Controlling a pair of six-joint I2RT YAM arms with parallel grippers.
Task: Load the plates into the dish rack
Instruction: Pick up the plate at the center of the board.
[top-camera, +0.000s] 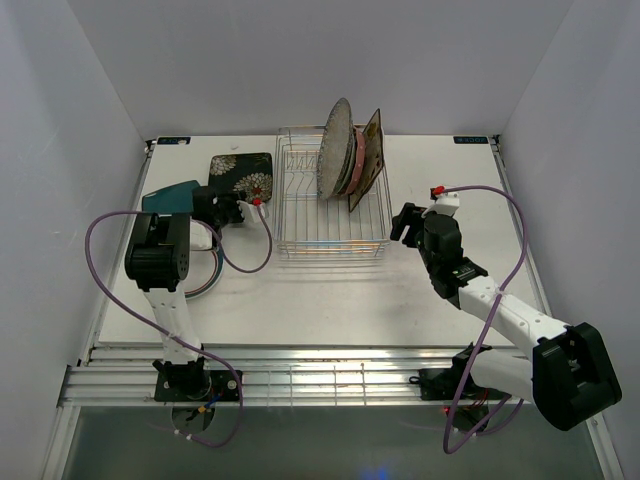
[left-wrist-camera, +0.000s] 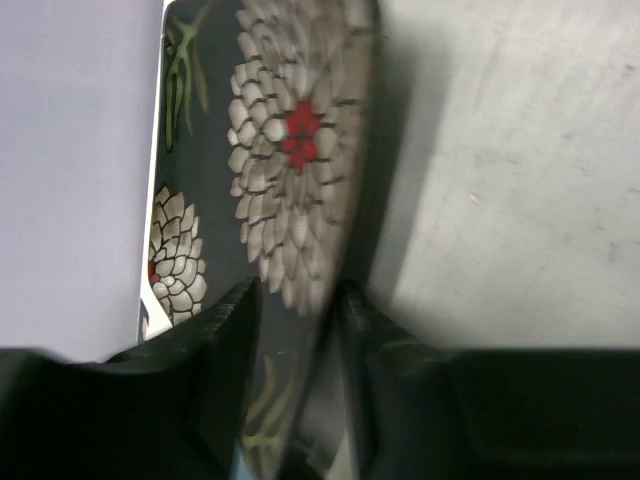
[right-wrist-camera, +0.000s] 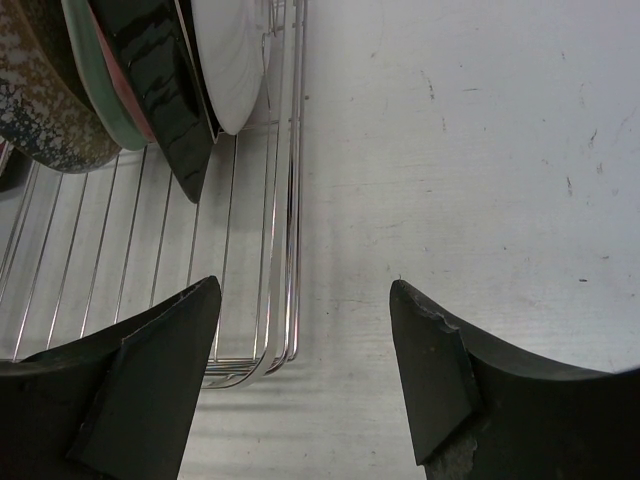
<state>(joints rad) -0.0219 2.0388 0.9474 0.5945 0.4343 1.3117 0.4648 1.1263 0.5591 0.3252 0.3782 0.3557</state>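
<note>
The silver wire dish rack (top-camera: 330, 235) (right-wrist-camera: 270, 300) stands mid-table. Several plates stand upright at its far end: a grey speckled round one (top-camera: 335, 148) (right-wrist-camera: 35, 100), a mint one (right-wrist-camera: 95, 95), a pink one, and a floral square one (top-camera: 366, 160). Left of the rack lies the black floral square plate (top-camera: 243, 172) (left-wrist-camera: 290, 150). My left gripper (top-camera: 240, 208) (left-wrist-camera: 297, 290) is closing on that plate's near rim, one finger on each side. My right gripper (top-camera: 405, 222) (right-wrist-camera: 305, 288) hovers open and holds nothing, just right of the rack's near right corner.
A teal plate (top-camera: 170, 196) lies left of the black one. White teal-rimmed plates (top-camera: 207, 278) show partly under the left arm. Purple cables loop off both arms. White walls close in the table on the left, back and right.
</note>
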